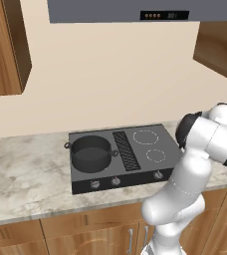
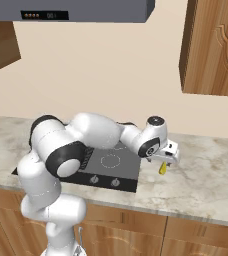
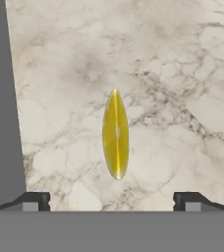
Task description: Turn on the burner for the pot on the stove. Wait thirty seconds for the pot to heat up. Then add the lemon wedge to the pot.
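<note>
Two dark fingertips (image 3: 35, 201) rise at the bottom left and bottom right of the hand view, spread wide and released, grasping nothing. Between them and a little higher in the frame lies the lemon wedge (image 3: 116, 134), a slim bright yellow sliver seen edge-on, pointed at both ends, with a pale line down its middle. It rests on the marbled beige counter (image 3: 182, 74) at the centre of that view, clear of both tips.

From the right base view, the wedge (image 2: 162, 168) shows as a small yellow spot at centre right, just beneath the gripper (image 2: 169, 161), which hangs over the counter beside the right edge of the stove (image 2: 128, 181).

Seen in the left base view, the stove (image 1: 88, 182) sits at mid frame with its ribbed black grille (image 1: 126, 150) down the middle. On its left half stands the pot (image 1: 91, 153), squat, dark grey, lidless, well apart from the wedge. Knobs (image 1: 116, 181) line the front edge.
</note>
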